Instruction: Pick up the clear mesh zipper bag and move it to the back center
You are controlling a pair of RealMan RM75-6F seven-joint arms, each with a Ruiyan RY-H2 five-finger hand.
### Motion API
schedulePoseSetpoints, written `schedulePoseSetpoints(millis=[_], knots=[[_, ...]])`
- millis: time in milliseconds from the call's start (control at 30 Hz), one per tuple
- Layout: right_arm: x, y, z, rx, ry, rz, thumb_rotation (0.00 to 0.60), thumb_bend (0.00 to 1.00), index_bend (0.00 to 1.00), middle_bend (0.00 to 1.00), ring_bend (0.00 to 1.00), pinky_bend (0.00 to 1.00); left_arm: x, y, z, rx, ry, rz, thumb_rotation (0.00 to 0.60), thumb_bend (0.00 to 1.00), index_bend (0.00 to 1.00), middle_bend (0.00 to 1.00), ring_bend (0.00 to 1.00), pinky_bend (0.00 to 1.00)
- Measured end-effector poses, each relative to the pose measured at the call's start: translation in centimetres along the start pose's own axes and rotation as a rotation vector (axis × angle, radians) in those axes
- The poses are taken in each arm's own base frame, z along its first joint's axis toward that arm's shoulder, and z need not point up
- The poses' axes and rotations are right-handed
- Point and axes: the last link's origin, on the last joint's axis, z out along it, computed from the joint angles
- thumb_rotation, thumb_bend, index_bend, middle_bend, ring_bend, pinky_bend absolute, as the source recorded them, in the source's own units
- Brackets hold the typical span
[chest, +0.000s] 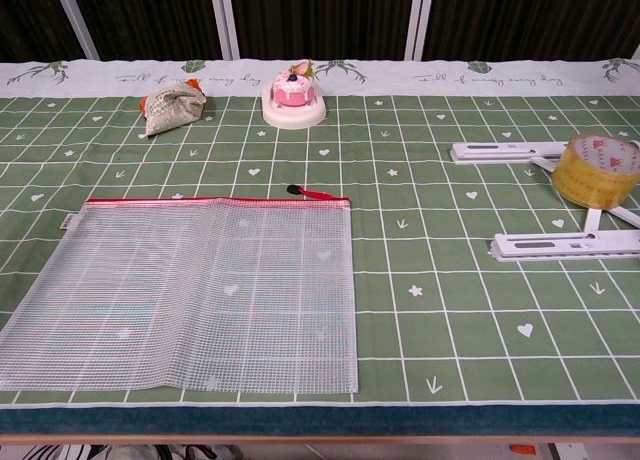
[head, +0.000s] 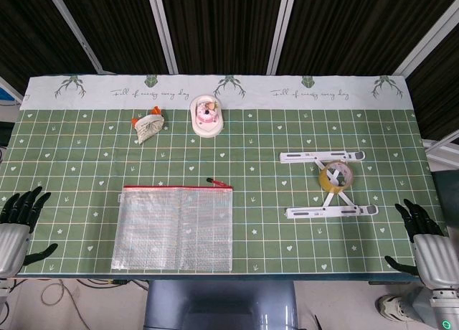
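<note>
The clear mesh zipper bag (head: 174,228) with a red zip along its top edge lies flat near the table's front edge, left of centre; the chest view shows the same bag (chest: 190,295) close up. My left hand (head: 16,222) hovers at the front left corner, fingers spread, holding nothing, well left of the bag. At the front right corner my right hand (head: 427,238) is likewise spread with nothing in it, far from the bag. Neither hand shows in the chest view.
A pink toy cake on a white base (head: 206,116) and a small grey pouch (head: 148,125) sit at the back. A white folding stand (head: 326,184) with a roll of clear tape (head: 335,177) on it lies at the right.
</note>
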Motion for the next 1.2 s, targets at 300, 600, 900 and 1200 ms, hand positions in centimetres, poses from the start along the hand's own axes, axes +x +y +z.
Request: schedulePoseSetpoints(millis=[300,600,900,1200], knots=[[0.0,0.0,0.0,0.0,0.0,0.002,0.6,0.16,0.0,0.0,0.0,0.2,0.0,0.0,-0.1,-0.003,-0.001,0.004,0.6,0.07,0.0,0.0,0.0,0.0],[-0.1,0.1,0.2,-0.014,0.0,0.0,0.6,0.16,0.0,0.0,0.0,0.2,0.2,0.6,0.6,-0.035,-0.005,0.025,0.6,0.07,0.0,0.0,0.0,0.0],[-0.4,-0.1,0.5,-0.01,-0.003,0.004,0.6,0.16,0.0,0.0,0.0,0.2,1.7,6.1,5.7,-0.157,0.012,0.034,0.6,0.12,0.02,0.0,0.0,0.0],[-0.5,0.1,0.6,-0.026,-0.013,0.019,0.6,0.16,0.0,0.0,0.0,0.2,1.6,14.5,12.8,-0.285,-0.018,0.094,0.6,0.17,0.16,0.0,0.0,0.0]])
